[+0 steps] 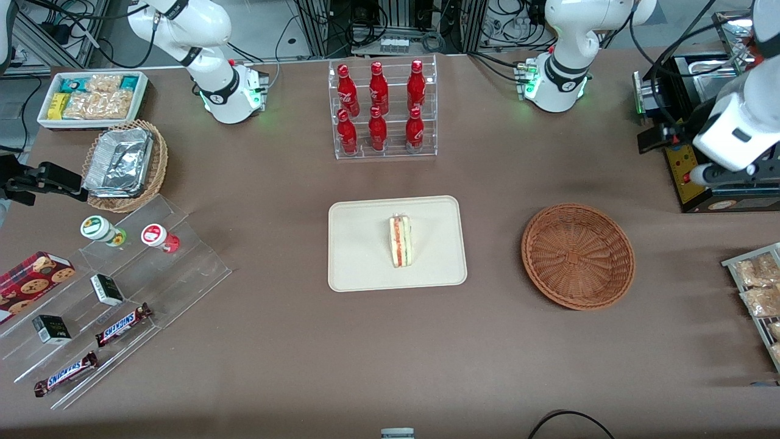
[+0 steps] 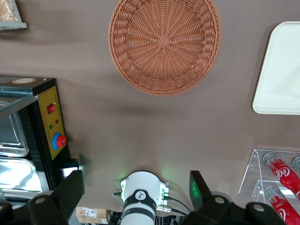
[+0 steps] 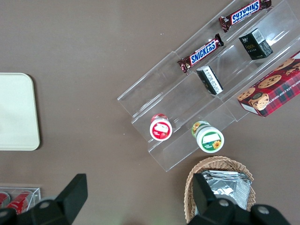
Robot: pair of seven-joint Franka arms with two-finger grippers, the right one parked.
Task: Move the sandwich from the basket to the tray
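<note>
The sandwich point(image 1: 401, 241) stands on its edge in the middle of the cream tray point(image 1: 359, 250), its red, orange and green layers facing up. The reddish-brown wicker basket point(image 1: 577, 256) sits empty beside the tray, toward the working arm's end of the table. My left gripper point(image 1: 719, 175) hangs high above the table at that end, farther from the front camera than the basket, next to a black control box. It is open and empty. In the left wrist view my gripper point(image 2: 137, 187) looks down on the empty basket point(image 2: 164, 44) and a corner of the tray point(image 2: 283, 70); the sandwich is out of that view.
A clear rack of red bottles point(image 1: 382, 110) stands farther from the front camera than the tray. The black control box point(image 1: 688, 152) and a rack of snack bags point(image 1: 758, 292) are at the working arm's end. A foil-tray basket point(image 1: 125, 164), a snack bin point(image 1: 91, 97) and acrylic steps point(image 1: 122, 292) are at the parked arm's end.
</note>
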